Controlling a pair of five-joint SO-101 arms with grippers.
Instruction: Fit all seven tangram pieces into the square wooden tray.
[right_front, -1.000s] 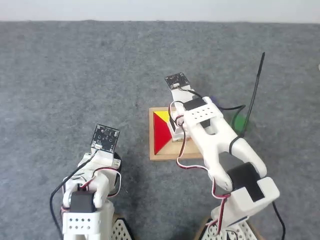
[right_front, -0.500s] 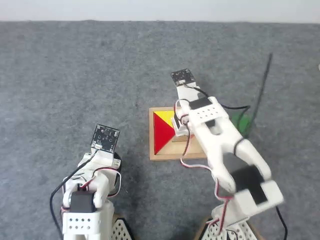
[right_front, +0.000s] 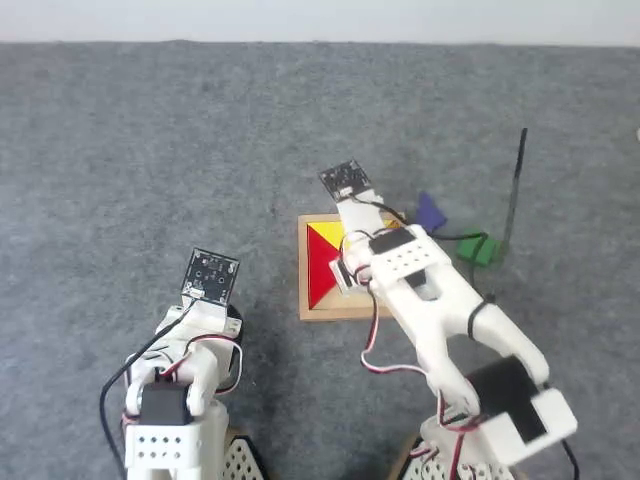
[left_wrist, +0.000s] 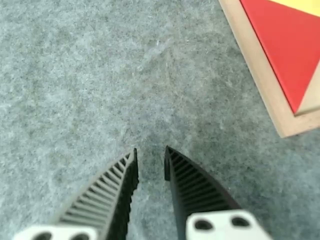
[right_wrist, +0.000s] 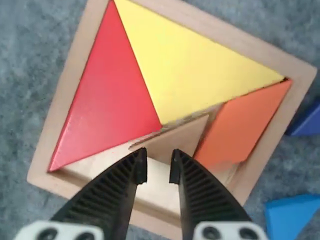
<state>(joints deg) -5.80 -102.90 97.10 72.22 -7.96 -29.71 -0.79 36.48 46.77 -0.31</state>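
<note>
Four pieces sat in the tray (right_front: 303, 280): red triangle (right_wrist: 107, 105), yellow triangle (right_wrist: 185, 70), orange piece (right_wrist: 240, 125) and tan triangle. Its near part looked unfilled. A blue piece (right_front: 430, 212) and a green piece (right_front: 478, 250) lay on the mat to the right, so some of the fitting was left. The right gripper (right_wrist: 156, 167) hung over the tray's near part, jaws narrowly apart and empty. The left gripper (left_wrist: 150, 165), likewise narrow and empty, hovered over mat left of the tray.

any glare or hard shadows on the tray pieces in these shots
Right wrist view: a pale sheen low on the red triangle, none on the yellow triangle; thin shadow lines under the pieces' edges inside the tray. High view: even, soft light, no hard shadows. Left wrist view: flat light on the carpet.
</note>
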